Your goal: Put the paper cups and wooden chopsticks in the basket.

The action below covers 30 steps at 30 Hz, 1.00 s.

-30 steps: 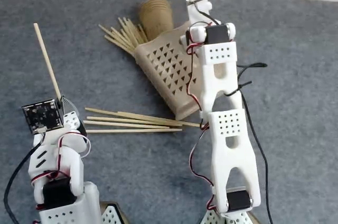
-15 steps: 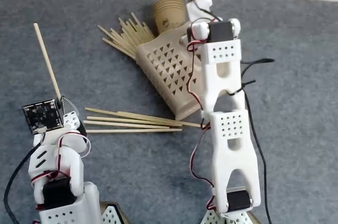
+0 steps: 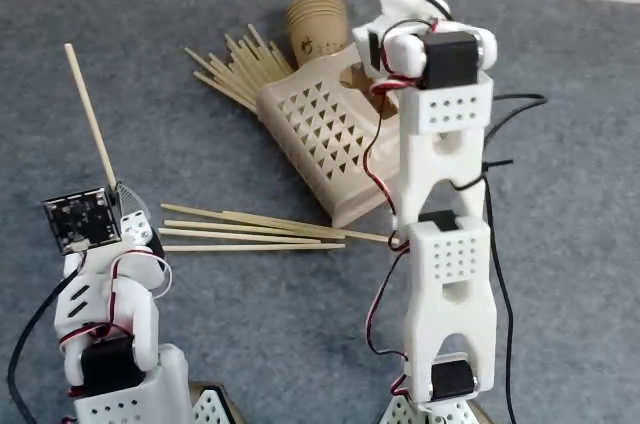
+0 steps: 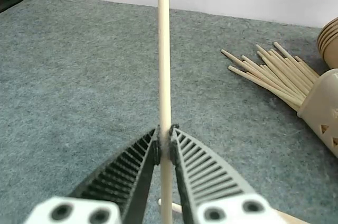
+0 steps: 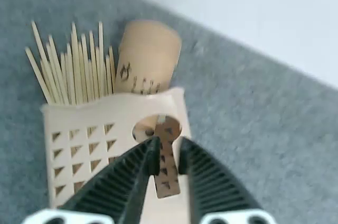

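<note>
A tan perforated basket (image 3: 320, 129) lies on its side on the grey mat. A bundle of wooden chopsticks (image 3: 235, 69) and a stack of paper cups (image 3: 318, 24) stick out of its far mouth. My right gripper (image 5: 168, 152) is nearly shut, empty, above the basket's (image 5: 79, 129) keyhole handle, with the cups (image 5: 145, 57) and chopsticks (image 5: 74, 63) beyond it. Several loose chopsticks (image 3: 250, 229) lie on the mat between the arms. My left gripper (image 4: 165, 142) at the near left is shut on a single chopstick (image 4: 163, 49), which points away from it (image 3: 88, 114).
The grey mat (image 3: 560, 144) covers the table, and a pale wall runs along its far edge. The right arm's white links stand over the basket's right side. There is open mat at the far left and the right.
The right arm has swung toward the far edge and risen, and the cups at the basket's mouth have shifted right. The left arm and its chopstick have not moved.
</note>
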### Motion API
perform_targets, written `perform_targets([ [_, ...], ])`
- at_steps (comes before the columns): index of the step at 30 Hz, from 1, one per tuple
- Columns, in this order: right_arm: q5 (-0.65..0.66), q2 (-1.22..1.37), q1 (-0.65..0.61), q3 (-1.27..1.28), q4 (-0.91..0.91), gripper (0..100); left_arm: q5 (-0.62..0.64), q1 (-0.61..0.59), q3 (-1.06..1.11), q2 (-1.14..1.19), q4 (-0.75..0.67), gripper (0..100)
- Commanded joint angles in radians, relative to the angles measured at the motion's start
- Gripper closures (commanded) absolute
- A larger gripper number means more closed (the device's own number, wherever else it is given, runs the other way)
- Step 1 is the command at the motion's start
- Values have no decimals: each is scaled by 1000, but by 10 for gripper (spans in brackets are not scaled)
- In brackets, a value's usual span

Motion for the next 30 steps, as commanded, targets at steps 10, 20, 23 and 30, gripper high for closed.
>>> perform_targets([
  [10, -3, -905, -79, 960, -16, 971, -270, 332, -145, -5, 299, 994],
  [20, -9, -1428, -108, 1647, -163, 971, -526, 584, -142, -2, 416, 994],
  [23, -11, -1523, -108, 1779, -200, 971, -582, 645, -139, -1, 457, 992],
  [30, -104, -1646, -107, 2066, -329, 971, -667, 651, -65, -1, 473, 878],
])
